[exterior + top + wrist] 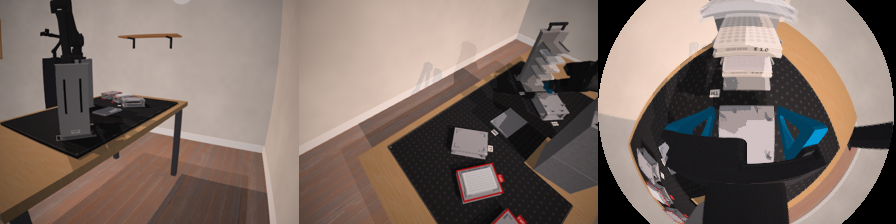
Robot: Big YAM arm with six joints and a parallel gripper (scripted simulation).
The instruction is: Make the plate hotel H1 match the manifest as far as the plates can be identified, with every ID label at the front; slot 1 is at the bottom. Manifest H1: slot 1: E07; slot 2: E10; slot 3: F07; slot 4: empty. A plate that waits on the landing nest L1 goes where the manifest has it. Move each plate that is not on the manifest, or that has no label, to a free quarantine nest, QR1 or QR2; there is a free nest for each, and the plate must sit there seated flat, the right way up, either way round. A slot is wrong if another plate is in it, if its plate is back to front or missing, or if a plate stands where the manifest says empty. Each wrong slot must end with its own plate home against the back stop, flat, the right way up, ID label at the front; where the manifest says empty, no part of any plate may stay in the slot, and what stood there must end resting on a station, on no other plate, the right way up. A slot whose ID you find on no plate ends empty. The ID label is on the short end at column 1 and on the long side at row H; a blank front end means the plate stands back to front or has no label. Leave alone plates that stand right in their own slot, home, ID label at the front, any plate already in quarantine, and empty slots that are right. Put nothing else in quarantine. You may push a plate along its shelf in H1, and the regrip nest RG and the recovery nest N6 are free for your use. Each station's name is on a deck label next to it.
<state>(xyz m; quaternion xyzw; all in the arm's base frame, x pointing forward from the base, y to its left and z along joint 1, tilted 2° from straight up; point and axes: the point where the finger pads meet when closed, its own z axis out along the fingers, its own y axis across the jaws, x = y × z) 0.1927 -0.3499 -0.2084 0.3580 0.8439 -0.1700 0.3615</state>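
Note:
The grey plate hotel H1 (543,59) stands at the far right of the black mat; the exterior view shows its back (73,99). Plates stick out of its shelves (549,67); I cannot read the hotel's label. In the wrist view a white well plate (748,34) and another plate below it (746,64) face me. My gripper (548,87) is open and empty, low in front of the hotel, over a grey nest with corner pins (550,107). Its blue fingers stand wide on either side of this nest's pale top (752,137) without touching it.
A flat grey slab (508,122) and a grey nest (469,142) lie mid-mat. A red-edged quarantine nest holds a white well plate (479,182); a second red-edged nest (507,218) is cut off at the bottom edge. A large grey box (570,157) stands at the right.

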